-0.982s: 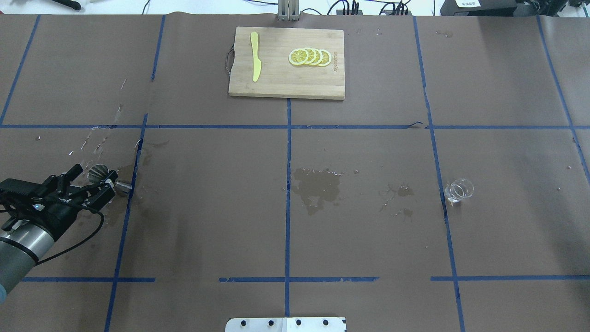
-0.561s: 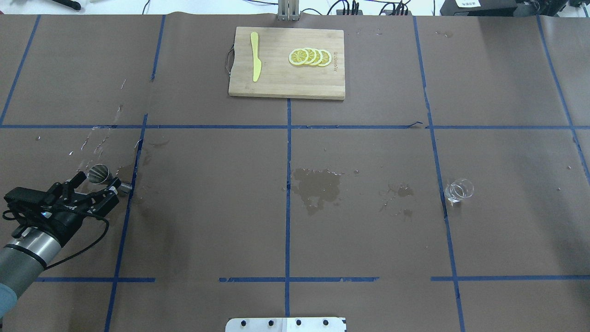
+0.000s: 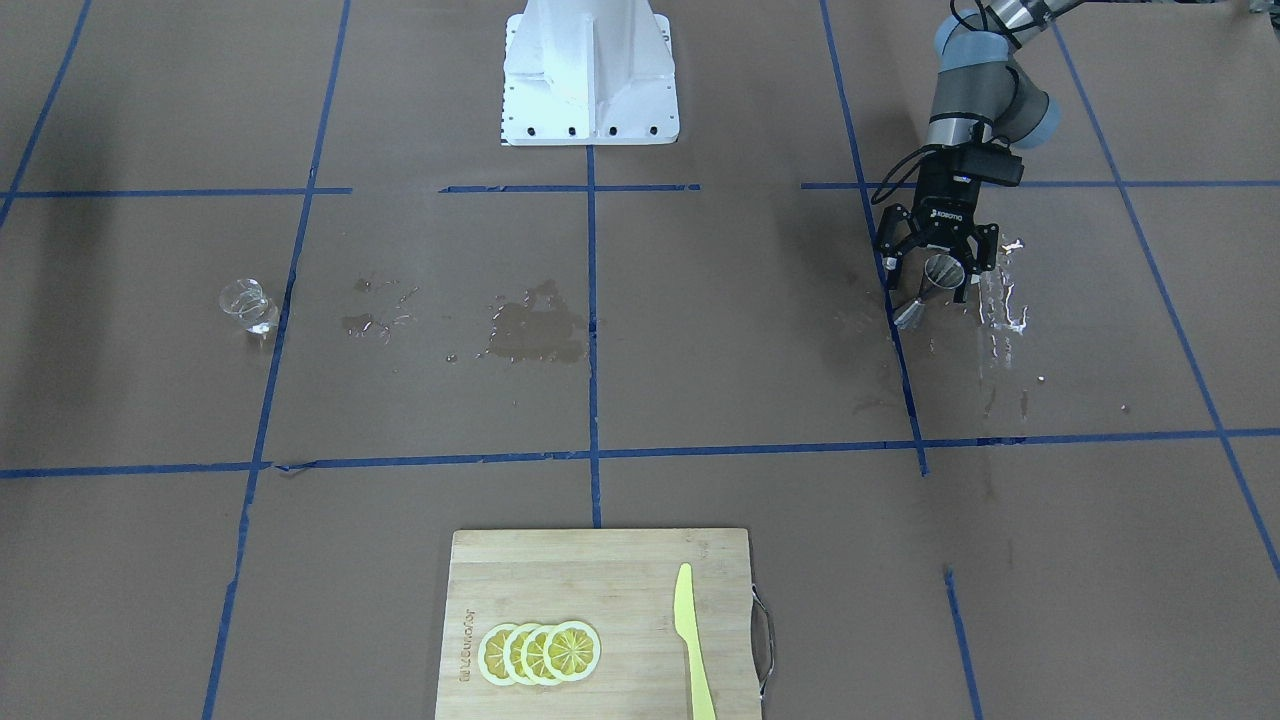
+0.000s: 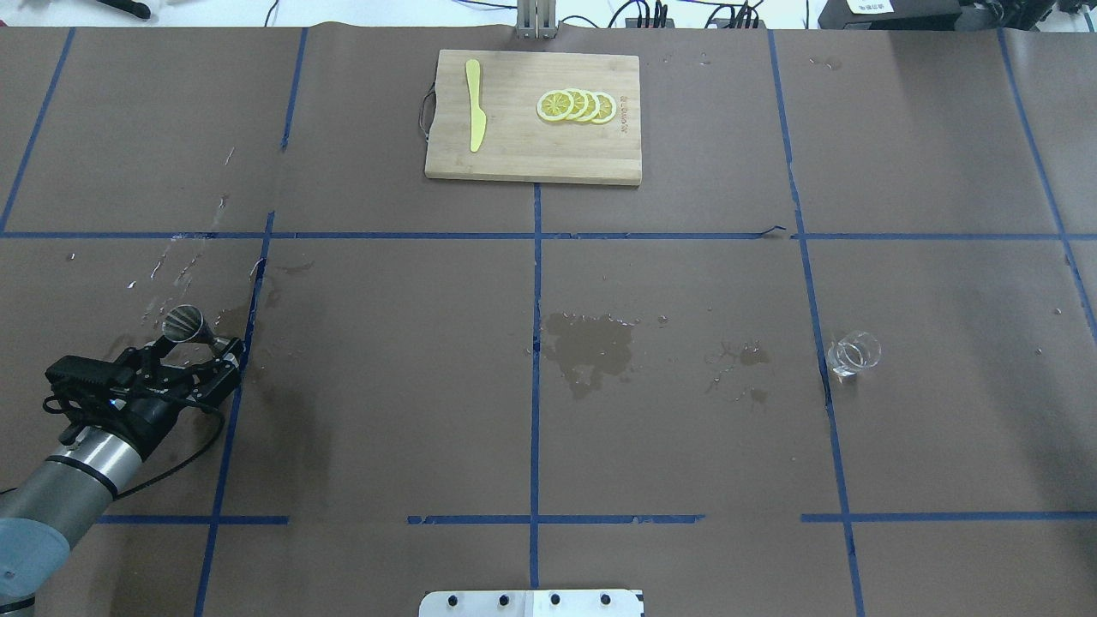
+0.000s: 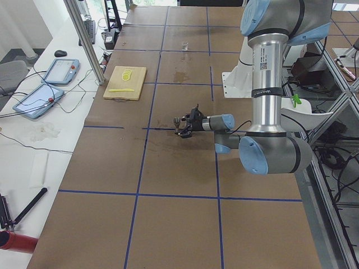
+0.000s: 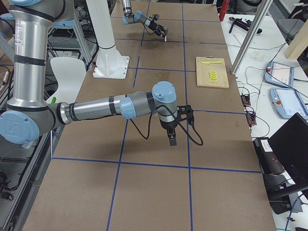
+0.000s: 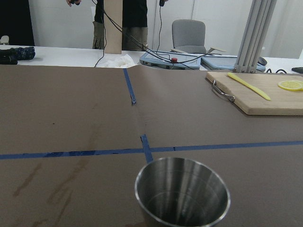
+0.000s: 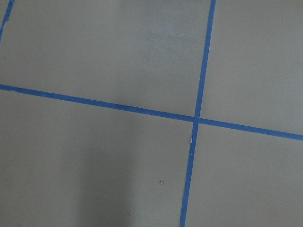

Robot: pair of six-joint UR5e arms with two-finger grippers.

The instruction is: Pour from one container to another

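Observation:
The clear glass (image 4: 854,353) stands alone on the right half of the table, also seen at the left of the front-facing view (image 3: 247,305). The steel jigger (image 4: 183,324) stands upright at the far left among wet spots. My left gripper (image 4: 199,353) is open, low over the table, its fingertips on either side of the jigger. In the left wrist view the jigger (image 7: 182,191) fills the lower centre, mouth up. My right gripper (image 6: 172,139) shows only in the exterior right view, far from the glass; it is open.
A wooden cutting board (image 4: 514,154) with lemon slices (image 4: 576,105) and a yellow knife (image 4: 474,104) lies at the far middle. A wet patch (image 4: 591,347) darkens the table's centre. The robot's white base (image 3: 590,70) is at the near edge.
My left gripper has come down to the jigger, which stays standing where it was. The glass has not moved.

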